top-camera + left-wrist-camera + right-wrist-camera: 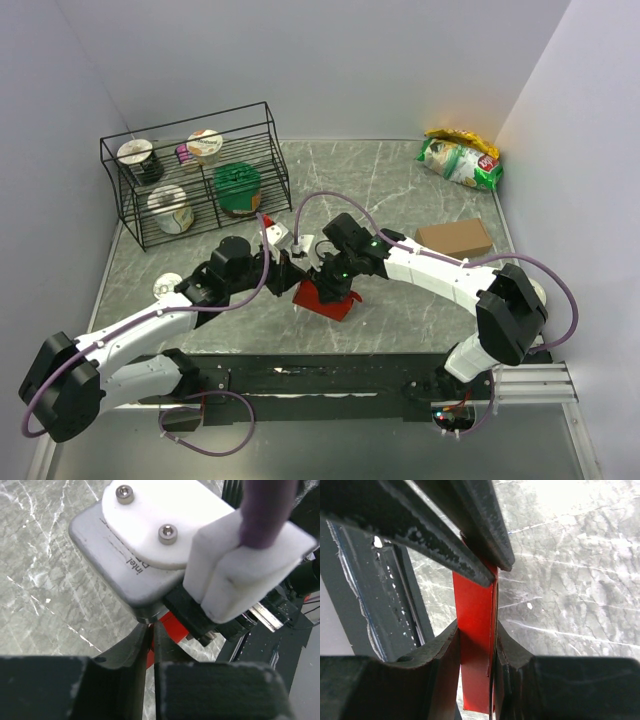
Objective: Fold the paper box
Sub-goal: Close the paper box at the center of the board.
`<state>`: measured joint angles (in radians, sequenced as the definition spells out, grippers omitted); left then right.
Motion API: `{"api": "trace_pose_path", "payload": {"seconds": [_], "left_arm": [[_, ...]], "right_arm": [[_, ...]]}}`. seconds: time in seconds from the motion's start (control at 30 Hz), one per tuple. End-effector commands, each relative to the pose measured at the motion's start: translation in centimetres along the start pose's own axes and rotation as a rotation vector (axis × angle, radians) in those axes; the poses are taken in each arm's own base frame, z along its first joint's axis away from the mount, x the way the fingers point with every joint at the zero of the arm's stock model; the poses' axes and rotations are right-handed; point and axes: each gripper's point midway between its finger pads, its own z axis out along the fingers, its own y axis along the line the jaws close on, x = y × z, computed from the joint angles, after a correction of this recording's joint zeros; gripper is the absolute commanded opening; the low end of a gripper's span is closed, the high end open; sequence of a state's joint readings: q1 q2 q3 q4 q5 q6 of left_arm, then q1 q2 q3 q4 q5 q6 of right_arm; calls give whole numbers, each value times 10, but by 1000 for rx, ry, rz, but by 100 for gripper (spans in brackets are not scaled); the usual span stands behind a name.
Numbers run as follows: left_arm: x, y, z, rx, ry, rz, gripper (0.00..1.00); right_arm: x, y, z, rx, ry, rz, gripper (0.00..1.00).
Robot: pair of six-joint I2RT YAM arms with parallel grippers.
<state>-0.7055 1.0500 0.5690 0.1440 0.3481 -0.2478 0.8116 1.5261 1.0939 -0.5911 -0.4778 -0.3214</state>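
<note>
My right gripper pinches the paper box steady mid-frame so my left gripper, nearly pressed together, can crease a flap. Can't tell if it's biting.

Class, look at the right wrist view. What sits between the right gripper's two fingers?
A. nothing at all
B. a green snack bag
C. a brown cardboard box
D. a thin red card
D: in the right wrist view the right gripper has its fingers pressed against both sides of the paper box, a thin red card.
</note>
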Motion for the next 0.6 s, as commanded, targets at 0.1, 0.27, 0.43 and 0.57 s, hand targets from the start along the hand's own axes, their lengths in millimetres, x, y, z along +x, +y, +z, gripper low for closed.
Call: {"api": "trace_pose_path", "payload": {"seconds": [0.1,0.27,0.43,0.57], "left_arm": [[-10,-3,3,-23,-29,-1,6],[-5,-3,5,-75,-67,-20,1],[3,6,4,-175,-133,-22,1],[3,3,3,-194,-197,-4,1]], "right_arm": [[-13,-22,-9,158,-40,-27,27],[-10,-27,-7,213,-17,-29,27],[-8,-31,-4,235,-4,-4,27],[-7,-32,-2,242,1,11,27]]}}
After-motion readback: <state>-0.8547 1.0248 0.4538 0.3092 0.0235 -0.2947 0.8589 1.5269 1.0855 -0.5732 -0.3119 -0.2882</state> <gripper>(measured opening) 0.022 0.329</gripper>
